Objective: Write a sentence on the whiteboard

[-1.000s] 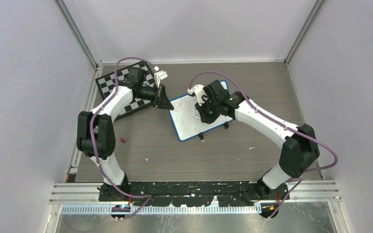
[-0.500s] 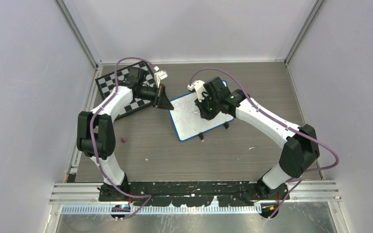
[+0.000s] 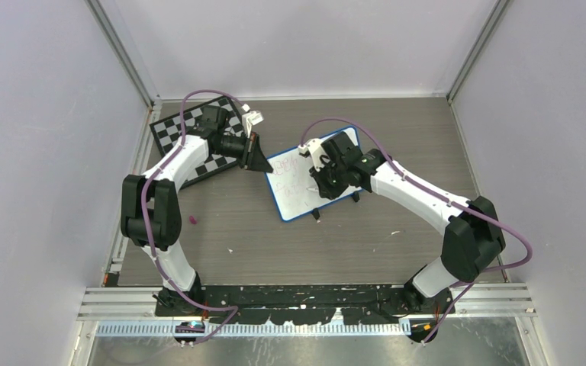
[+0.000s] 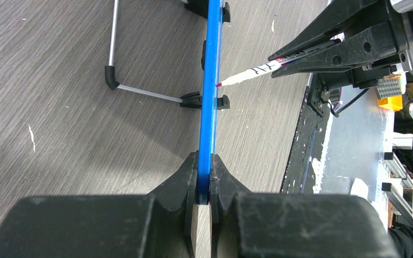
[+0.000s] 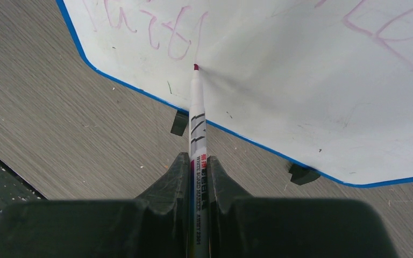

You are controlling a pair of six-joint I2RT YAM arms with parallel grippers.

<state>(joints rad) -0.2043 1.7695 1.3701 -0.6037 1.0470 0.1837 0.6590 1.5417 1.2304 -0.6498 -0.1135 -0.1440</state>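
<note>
The whiteboard (image 3: 294,194), white with a blue frame, stands tilted on black feet at the table's middle. My left gripper (image 3: 262,162) is shut on its blue frame edge (image 4: 211,80) at the left corner (image 4: 204,180). My right gripper (image 3: 324,179) is over the board, shut on a white marker (image 5: 198,123). The marker's red tip (image 5: 196,67) touches the white surface (image 5: 290,80) near the lower edge. The sentence shows as reddish-pink scribble (image 5: 164,35) just beyond the tip and faintly in the top view (image 3: 286,174). The left wrist view shows the marker (image 4: 255,70) against the board.
A black-and-white chessboard (image 3: 172,131) lies at the back left under the left arm. A small pink object (image 3: 193,219) lies on the wood table left of the board. The board's wire stand (image 4: 140,91) props it from behind. Grey walls close in the table.
My right gripper with the marker shifted a little across the board, first away and then back toward the near right. The left gripper and the board stayed still.
</note>
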